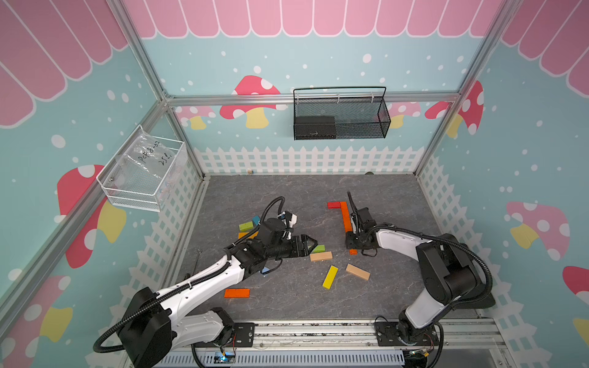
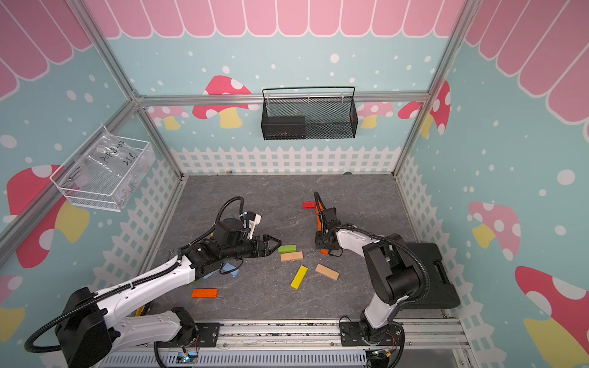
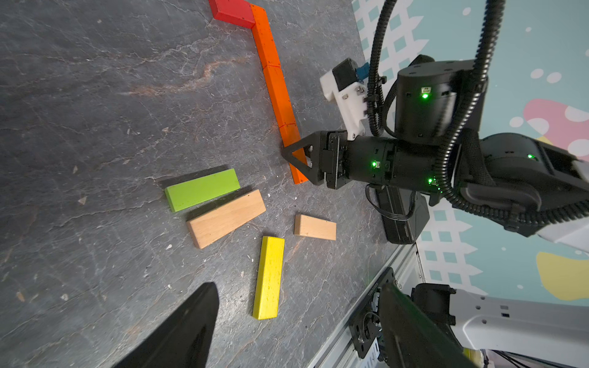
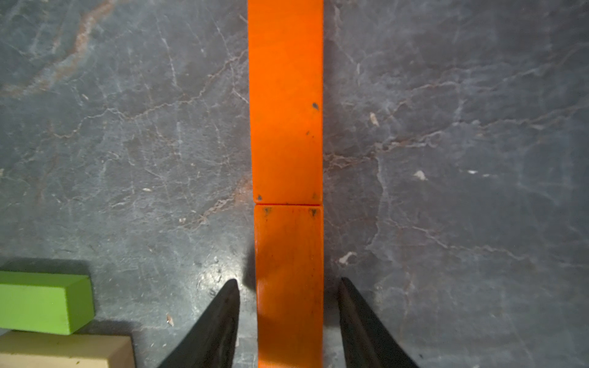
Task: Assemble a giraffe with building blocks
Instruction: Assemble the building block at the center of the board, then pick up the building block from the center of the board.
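Centrally within end effector (image 4: 288, 283): orange block (image 4: 288, 248)

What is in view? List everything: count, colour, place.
orange line: three blocks, orange, end to end.
red block: one, red, far end of orange line.
loose orange block: one, orange, near left arm.
tan blocks: two, tan, centre.
green block: one, green, beside a tan block.
yellow block: one, yellow, centre.
clustered blocks: count unclear; green, blue, orange; partly hidden by left arm.
mesh basket: one, black, back wall.
wire basket: one, white, left wall.
case: one, black, right edge.
left pincer: open, empty.
right pincer: open, straddling orange line.
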